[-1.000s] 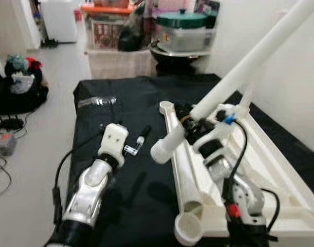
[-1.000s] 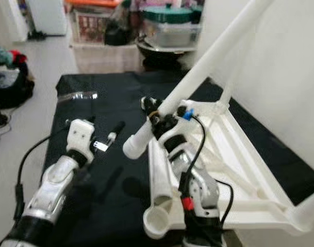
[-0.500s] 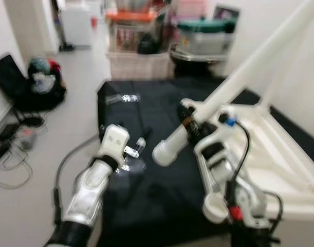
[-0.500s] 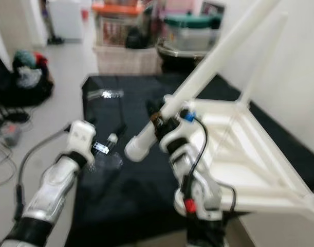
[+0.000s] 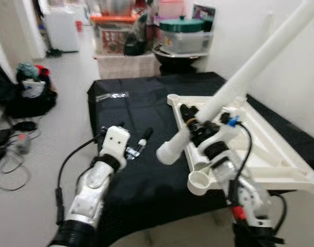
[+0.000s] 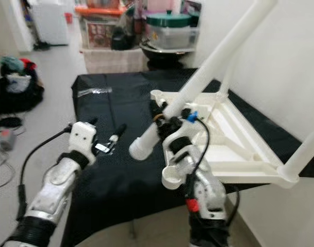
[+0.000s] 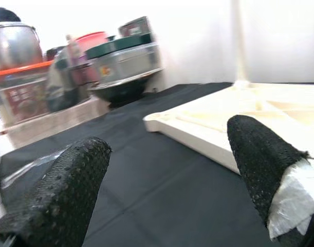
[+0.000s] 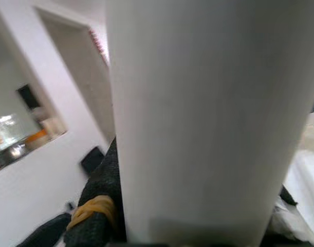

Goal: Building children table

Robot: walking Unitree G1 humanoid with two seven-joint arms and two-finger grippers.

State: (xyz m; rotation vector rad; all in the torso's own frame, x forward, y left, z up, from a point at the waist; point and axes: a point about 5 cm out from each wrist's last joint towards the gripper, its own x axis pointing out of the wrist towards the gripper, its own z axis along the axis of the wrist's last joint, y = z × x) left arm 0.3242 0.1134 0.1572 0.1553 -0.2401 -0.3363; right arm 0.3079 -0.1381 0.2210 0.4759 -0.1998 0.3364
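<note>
Right pincer (image 5: 190, 119) at frame centre, clamped shut around long white table leg (image 5: 259, 56); leg slanted from lower centre up to upper right corner, open round end (image 5: 164, 153) lowest. In right wrist view leg (image 8: 208, 113) sat tight between black fingers (image 8: 95, 216).

Left pincer (image 5: 133, 138) at lower left of centre, above black-covered surface (image 5: 136, 103), fingers (image 7: 59, 195) spread apart, holding nothing.

Upturned white table frame (image 5: 270, 144) lay on surface at right, round leg socket (image 5: 199, 181) at its near corner.

Storage boxes, pots (image 5: 185, 33) upper centre; bag (image 5: 28, 92) on floor, left.
</note>
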